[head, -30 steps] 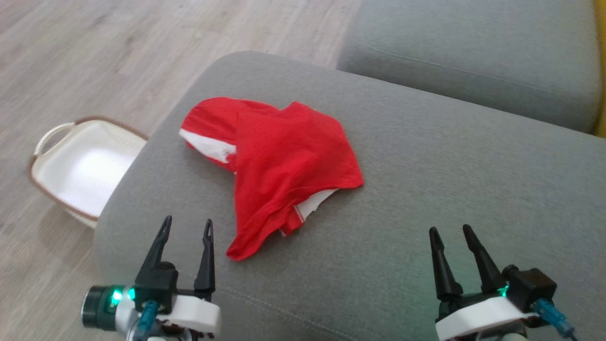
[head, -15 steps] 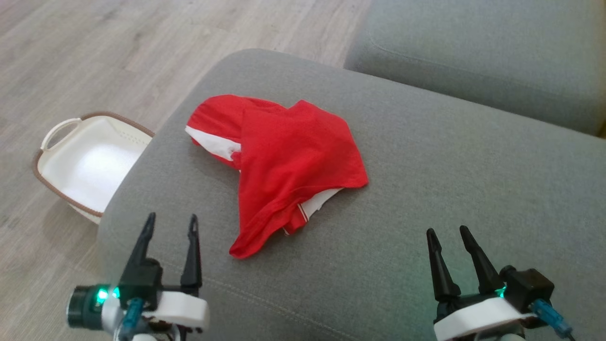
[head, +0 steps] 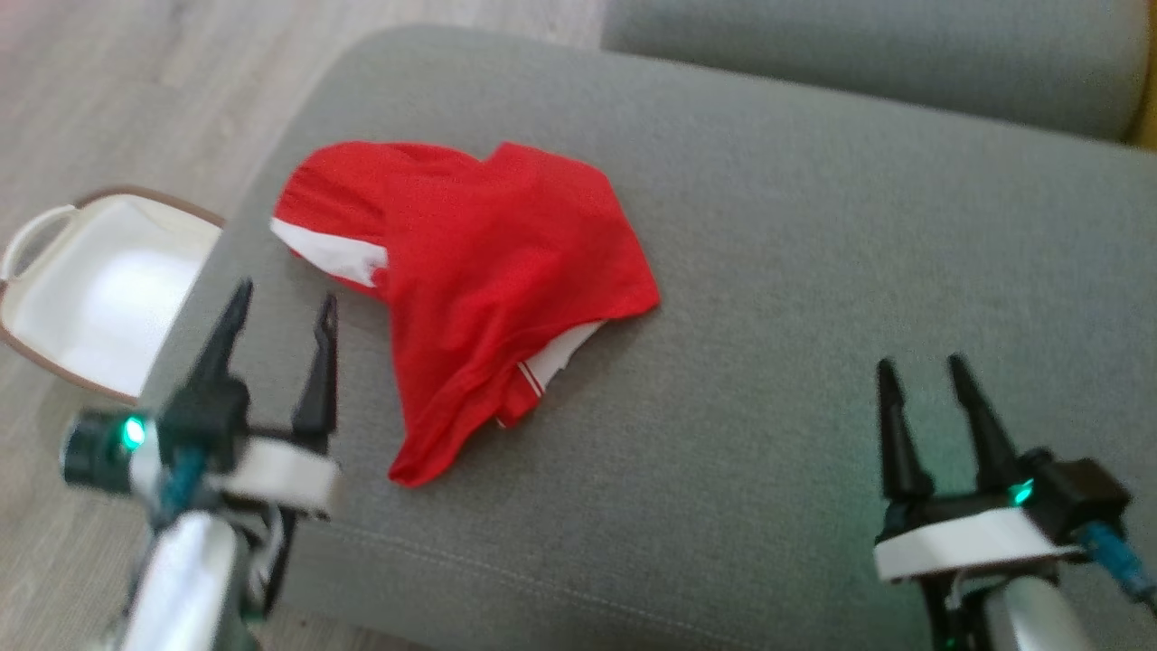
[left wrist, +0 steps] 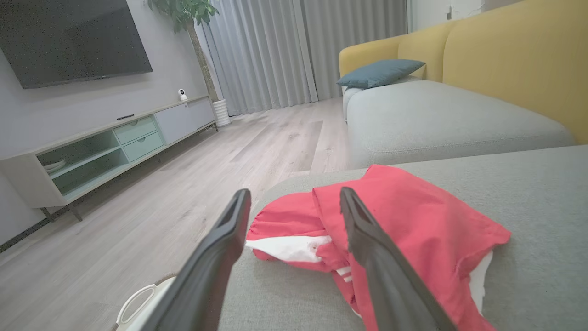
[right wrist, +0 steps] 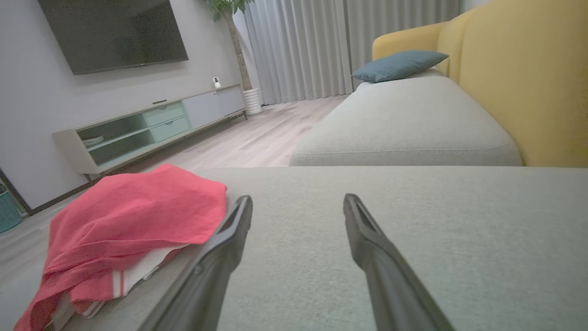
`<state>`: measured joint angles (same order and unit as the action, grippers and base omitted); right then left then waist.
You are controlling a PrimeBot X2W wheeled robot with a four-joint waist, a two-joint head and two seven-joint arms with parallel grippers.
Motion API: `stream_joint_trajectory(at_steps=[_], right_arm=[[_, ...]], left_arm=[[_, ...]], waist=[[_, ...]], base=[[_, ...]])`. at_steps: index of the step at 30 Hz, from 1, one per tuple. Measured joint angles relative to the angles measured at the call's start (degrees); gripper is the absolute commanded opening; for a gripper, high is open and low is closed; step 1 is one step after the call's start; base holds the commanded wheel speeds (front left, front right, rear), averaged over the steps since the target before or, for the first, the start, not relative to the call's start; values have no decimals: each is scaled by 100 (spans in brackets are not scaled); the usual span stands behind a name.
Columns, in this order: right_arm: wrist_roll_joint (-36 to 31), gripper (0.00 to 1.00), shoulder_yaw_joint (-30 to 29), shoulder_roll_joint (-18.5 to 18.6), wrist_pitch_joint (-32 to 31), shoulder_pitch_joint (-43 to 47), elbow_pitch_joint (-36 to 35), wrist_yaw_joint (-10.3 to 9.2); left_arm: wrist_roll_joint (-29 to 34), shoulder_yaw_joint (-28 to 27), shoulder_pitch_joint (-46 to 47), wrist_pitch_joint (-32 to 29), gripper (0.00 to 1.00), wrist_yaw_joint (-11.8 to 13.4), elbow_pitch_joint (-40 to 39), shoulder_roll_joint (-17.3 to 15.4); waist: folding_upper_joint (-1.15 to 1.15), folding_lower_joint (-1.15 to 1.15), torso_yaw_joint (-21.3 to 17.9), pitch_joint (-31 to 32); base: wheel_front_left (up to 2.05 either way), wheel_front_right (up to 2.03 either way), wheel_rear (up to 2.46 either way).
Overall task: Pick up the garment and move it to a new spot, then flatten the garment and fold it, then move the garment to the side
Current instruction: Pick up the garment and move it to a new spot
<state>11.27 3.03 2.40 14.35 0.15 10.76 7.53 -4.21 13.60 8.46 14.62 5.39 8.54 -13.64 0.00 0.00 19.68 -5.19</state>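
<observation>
A crumpled red garment [head: 470, 271] with white trim lies on the grey ottoman cushion [head: 768, 298], left of its middle. It also shows as the red garment [left wrist: 404, 239] ahead in the left wrist view and the red garment [right wrist: 133, 220] at the left of the right wrist view. My left gripper [head: 285, 303] is open, just left of the cloth near the cushion's left edge, holding nothing. My right gripper [head: 922, 366] is open over bare cushion, well to the right of the garment, also holding nothing.
A white basket [head: 81, 280] with a brown rim stands on the wooden floor left of the cushion. A second grey cushion [head: 859, 45] lies beyond, with a yellow sofa back [right wrist: 528, 82] and a blue pillow [right wrist: 399, 64]. A TV unit [left wrist: 115, 142] stands across the room.
The head camera has shifted, so the whole scene sits higher and to the left. My left gripper has risen and moved forward beside the garment; the right gripper has also moved forward a little. Both stay open.
</observation>
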Motion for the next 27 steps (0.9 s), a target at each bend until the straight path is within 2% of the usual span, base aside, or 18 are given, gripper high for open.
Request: stream_joint_trajectory(at_steps=[7,11,18,22,27], right_arm=[[-214,100,-390,4,-177,-272,-454,0],[-289,100,-472,5,-265,-411,-625,0],[-322,100,-436,9,-305,-568,-703,0],[-322,100,-397,10,-309,-569,-703,0],[-322,100,-392,10,-308,-575,-703,0]], left_arm=[[-353,58,1356,-853,100,-876,727,-299],[-573,302,2070,-1600,100,-1184,1193,-421],[-1158,1069,2769,-2466,100,-1255,1892,-730],[-1586,1712,3090,-2685,100,-1296,2096,-948],[-1940,2116,3333,-2771,100,-1296,2294,-1167]], waist=[[0,0,-267,-545],[0,1,-413,-851],[0,1,-717,-1219],[0,0,-858,-1358],[0,0,-969,-1443]], base=[[0,0,0],[0,0,0],[0,0,0],[0,0,0],[0,0,0]])
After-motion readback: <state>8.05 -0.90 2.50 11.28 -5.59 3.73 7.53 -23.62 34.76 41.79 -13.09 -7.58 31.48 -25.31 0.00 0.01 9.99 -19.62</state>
